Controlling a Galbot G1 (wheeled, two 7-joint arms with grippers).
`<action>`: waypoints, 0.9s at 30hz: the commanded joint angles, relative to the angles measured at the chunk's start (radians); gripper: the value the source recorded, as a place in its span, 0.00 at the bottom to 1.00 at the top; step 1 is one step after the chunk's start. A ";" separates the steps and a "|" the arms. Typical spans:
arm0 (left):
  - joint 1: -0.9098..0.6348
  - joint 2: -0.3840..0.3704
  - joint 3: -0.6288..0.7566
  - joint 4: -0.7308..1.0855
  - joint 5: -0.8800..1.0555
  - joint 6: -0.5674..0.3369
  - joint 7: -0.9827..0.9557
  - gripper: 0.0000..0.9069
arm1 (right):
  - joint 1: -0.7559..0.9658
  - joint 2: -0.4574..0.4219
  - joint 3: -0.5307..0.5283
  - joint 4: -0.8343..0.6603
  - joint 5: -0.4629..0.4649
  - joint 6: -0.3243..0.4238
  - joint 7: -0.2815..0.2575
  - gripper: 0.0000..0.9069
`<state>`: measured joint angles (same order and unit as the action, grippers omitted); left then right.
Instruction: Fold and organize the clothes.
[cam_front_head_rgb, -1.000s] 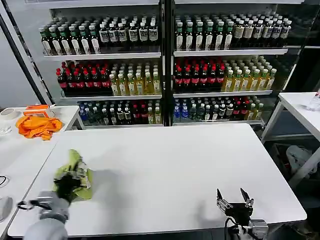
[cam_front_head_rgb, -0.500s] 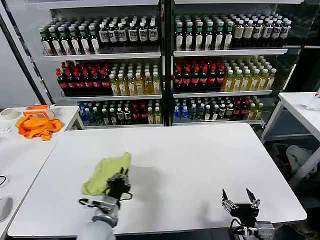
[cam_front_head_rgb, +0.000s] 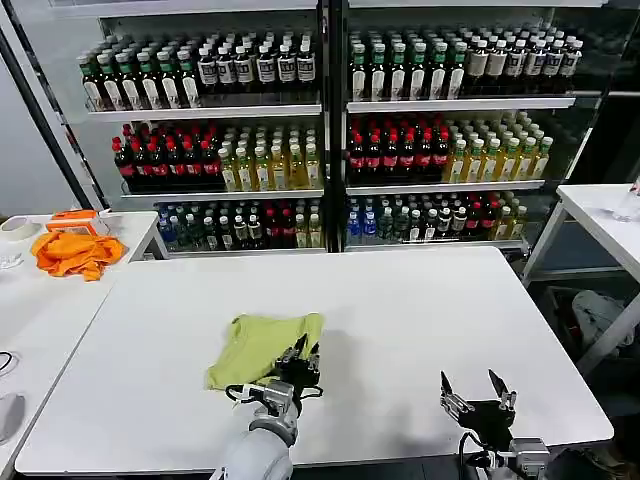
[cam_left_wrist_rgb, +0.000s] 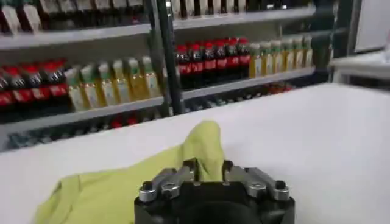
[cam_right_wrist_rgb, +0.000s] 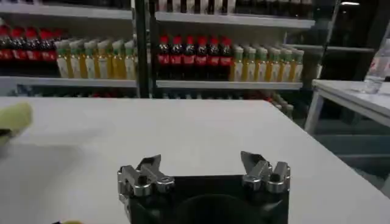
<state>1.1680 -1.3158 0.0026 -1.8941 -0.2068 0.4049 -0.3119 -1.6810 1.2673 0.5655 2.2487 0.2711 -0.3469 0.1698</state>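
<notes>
The left claw (cam_front_head_rgb: 300, 357) is clamped on the T-shirt's (cam_front_head_rgb: 258, 345) hem, the bunched shirt trailing toward ten o'clock on the bench (cam_front_head_rgb: 420, 310). Best release only once the cloth lies flat. The right claw (cam_front_head_rgb: 478, 392) waits spread wide and empty at five o'clock.

T-shirt on the counter, left of centre; shelving behind.

The T-shirt (cam_front_head_rgb: 258, 346) lies on the counter (cam_front_head_rgb: 400, 310), toward its near edge. The left gripper (cam_front_head_rgb: 298, 357) sits at the shirt's near right corner, jaws closed on the fabric. The right gripper (cam_front_head_rgb: 478, 392) stands well apart over the near right edge. Bottle shelves (cam_front_head_rgb: 330, 130) run behind. A side table (cam_front_head_rgb: 20, 290) on the left carries a cloth (cam_front_head_rgb: 75, 252).
</notes>
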 joint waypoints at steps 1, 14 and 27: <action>0.055 -0.029 -0.120 -0.131 -0.566 -0.145 -0.059 1.00 | 0.066 -0.024 -0.071 0.002 0.121 0.002 -0.014 1.00; 0.386 0.036 -0.575 -0.328 -0.608 -0.186 -0.101 1.00 | 0.394 0.020 -0.375 -0.188 0.451 -0.104 0.070 1.00; 0.427 0.016 -0.626 -0.345 -0.539 -0.180 -0.108 1.00 | 0.515 0.121 -0.469 -0.399 0.581 -0.117 0.184 1.00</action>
<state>1.5167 -1.2989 -0.5096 -2.1921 -0.7244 0.2418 -0.4114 -1.2959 1.3290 0.2020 2.0069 0.7197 -0.4436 0.2771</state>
